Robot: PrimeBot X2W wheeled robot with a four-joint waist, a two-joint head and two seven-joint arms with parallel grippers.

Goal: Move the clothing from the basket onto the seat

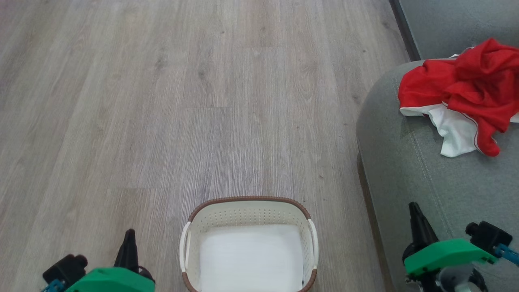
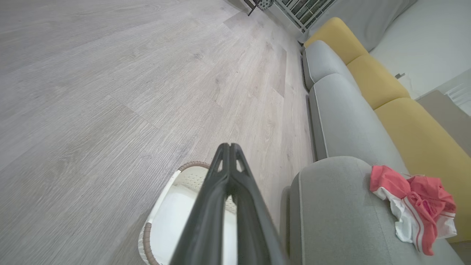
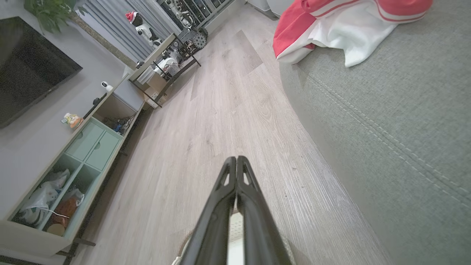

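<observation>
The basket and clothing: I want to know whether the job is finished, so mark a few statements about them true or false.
1. The clothing lies on the floor. False: it sits crumpled on the seat.
2. No garment lies in the basket. True.
3. The left gripper has its fingers pressed together. True.
4. The right gripper holds the clothing. False: its fingers are shut on nothing, apart from it.

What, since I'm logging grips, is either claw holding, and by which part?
Nothing: left claw and right claw are shut empty; the bright red shiny garments lie free on the grey-green fabric sofa cushion.
</observation>
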